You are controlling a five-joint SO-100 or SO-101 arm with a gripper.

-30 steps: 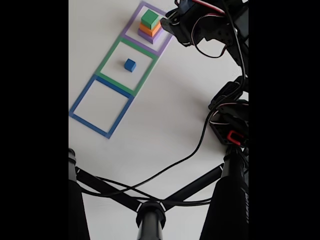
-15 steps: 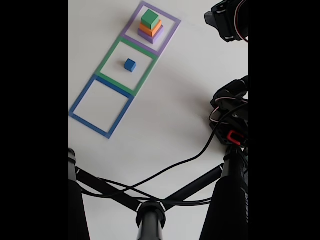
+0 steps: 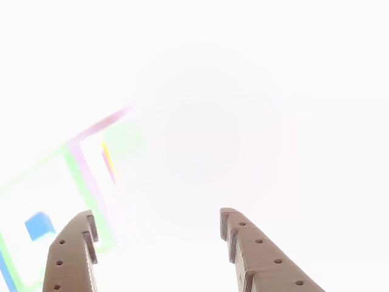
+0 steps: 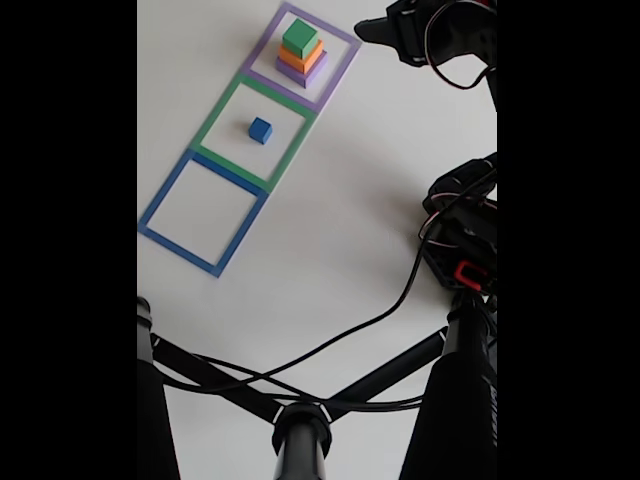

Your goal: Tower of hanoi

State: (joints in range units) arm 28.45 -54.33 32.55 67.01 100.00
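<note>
white tabletop (image 4: 340,220), coloured square outlines (image 4: 205,210), black cables (image 4: 330,345) across

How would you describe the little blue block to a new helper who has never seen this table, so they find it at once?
On the white table in the fixed view, three taped square outlines run in a diagonal row: blue, green, purple. The small blue cube sits alone inside the middle green outline. Unlike the green cube, orange cube and purple slab stacked in the purple outline, it is smallest and unstacked.

Blue cube (image 4: 260,130) alone inside green outline (image 4: 213,128)
</note>
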